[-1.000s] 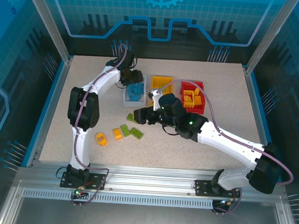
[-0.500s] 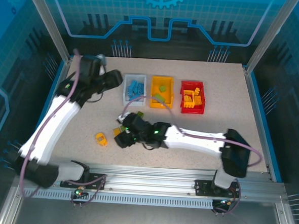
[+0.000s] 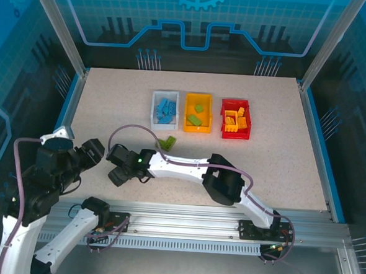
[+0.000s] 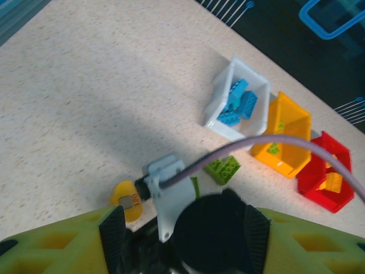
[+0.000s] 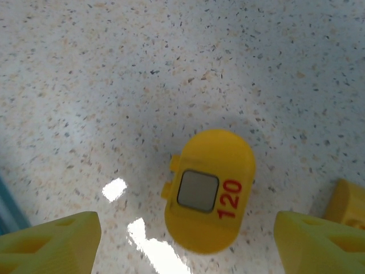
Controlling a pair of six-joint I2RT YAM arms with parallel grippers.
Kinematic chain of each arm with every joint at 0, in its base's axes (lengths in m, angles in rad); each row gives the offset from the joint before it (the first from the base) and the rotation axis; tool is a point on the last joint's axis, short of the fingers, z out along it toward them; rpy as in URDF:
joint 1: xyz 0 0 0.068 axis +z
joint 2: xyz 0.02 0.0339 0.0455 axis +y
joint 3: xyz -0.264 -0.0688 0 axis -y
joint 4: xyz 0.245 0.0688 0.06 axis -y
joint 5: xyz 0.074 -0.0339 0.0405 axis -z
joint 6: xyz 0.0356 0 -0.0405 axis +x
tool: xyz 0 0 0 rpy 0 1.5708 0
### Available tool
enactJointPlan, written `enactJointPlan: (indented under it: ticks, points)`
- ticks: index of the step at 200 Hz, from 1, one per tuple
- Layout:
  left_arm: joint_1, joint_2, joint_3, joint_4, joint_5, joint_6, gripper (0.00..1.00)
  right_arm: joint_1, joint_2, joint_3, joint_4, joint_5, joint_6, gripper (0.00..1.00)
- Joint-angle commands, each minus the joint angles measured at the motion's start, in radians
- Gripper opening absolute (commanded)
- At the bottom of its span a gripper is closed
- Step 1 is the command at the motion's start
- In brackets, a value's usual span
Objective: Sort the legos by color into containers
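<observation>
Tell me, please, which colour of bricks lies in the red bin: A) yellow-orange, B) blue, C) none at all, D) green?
A: the red bin holds yellow-orange bricks; the blue bricks lie in the white-grey bin and the green bricks in the yellow-orange bin.

White arms (image 3: 181,167), black joints (image 3: 223,186), lilac cables (image 3: 130,129) (end effector fingers (image 5: 51,240) yellow-green).
</observation>
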Motion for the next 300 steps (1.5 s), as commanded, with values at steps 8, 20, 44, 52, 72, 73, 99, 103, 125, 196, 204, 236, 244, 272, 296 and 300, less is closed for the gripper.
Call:
enactJointPlan:
  ticks: [8, 20, 44, 52, 72, 73, 99, 103, 125, 196, 204, 236, 244, 272, 296, 300]
  points:
    - [0.004, 0.0, 0.034, -0.098, -0.039, -0.026, 0.61, -0.023, 0.095, 0.125, -0.167, 0.027, 0.028, 0.79]
    - [0.004, -0.002, 0.038, -0.095, -0.036, -0.029, 0.6, -0.025, 0.115, 0.138, -0.159, 0.016, 0.018, 0.76]
    - [0.004, 0.0, 0.042, -0.086, -0.029, -0.028, 0.6, -0.025, 0.16, 0.19, -0.161, 0.013, 0.008, 0.66]
    - [0.004, 0.0, 0.042, -0.085, -0.027, -0.026, 0.6, -0.025, 0.174, 0.208, -0.164, 0.012, 0.009, 0.62]
    - [0.003, 0.002, 0.039, -0.085, -0.021, -0.023, 0.6, -0.026, 0.2, 0.25, -0.182, 0.014, 0.014, 0.51]
    - [0.003, 0.002, 0.04, -0.085, -0.021, -0.023, 0.6, -0.026, 0.2, 0.251, -0.182, 0.014, 0.014, 0.51]
    - [0.004, 0.002, 0.034, -0.081, -0.01, -0.014, 0.59, -0.027, 0.189, 0.253, -0.178, 0.018, 0.018, 0.39]
    - [0.004, 0.002, 0.033, -0.079, -0.006, -0.015, 0.59, -0.026, 0.181, 0.25, -0.177, 0.02, 0.018, 0.38]
    - [0.003, 0.009, 0.026, -0.061, 0.022, 0.001, 0.6, -0.023, 0.086, 0.192, -0.147, 0.054, 0.014, 0.36]
    - [-0.01, 0.182, -0.029, 0.273, 0.444, 0.024, 0.6, -0.251, -0.588, -0.344, -0.076, 0.15, 0.032, 0.35]
    - [-0.034, 0.212, -0.034, 0.328, 0.46, 0.012, 0.61, -0.305, -0.649, -0.401, -0.084, 0.14, 0.03, 0.35]
    - [-0.244, 0.399, 0.017, 0.481, 0.372, 0.011, 0.61, -0.553, -0.816, -0.563, -0.119, 0.081, 0.018, 0.35]
    - [-0.295, 0.452, 0.031, 0.532, 0.358, 0.005, 0.61, -0.616, -0.834, -0.581, -0.131, 0.066, 0.01, 0.35]
    - [-0.452, 0.643, 0.106, 0.667, 0.298, 0.009, 0.62, -0.807, -0.818, -0.607, -0.141, 0.015, -0.023, 0.35]
    - [-0.541, 0.799, 0.192, 0.735, 0.24, 0.029, 0.64, -0.915, -0.725, -0.567, -0.153, -0.015, -0.049, 0.35]
    - [-0.554, 0.821, 0.202, 0.751, 0.234, 0.03, 0.64, -0.93, -0.708, -0.559, -0.154, -0.015, -0.052, 0.35]
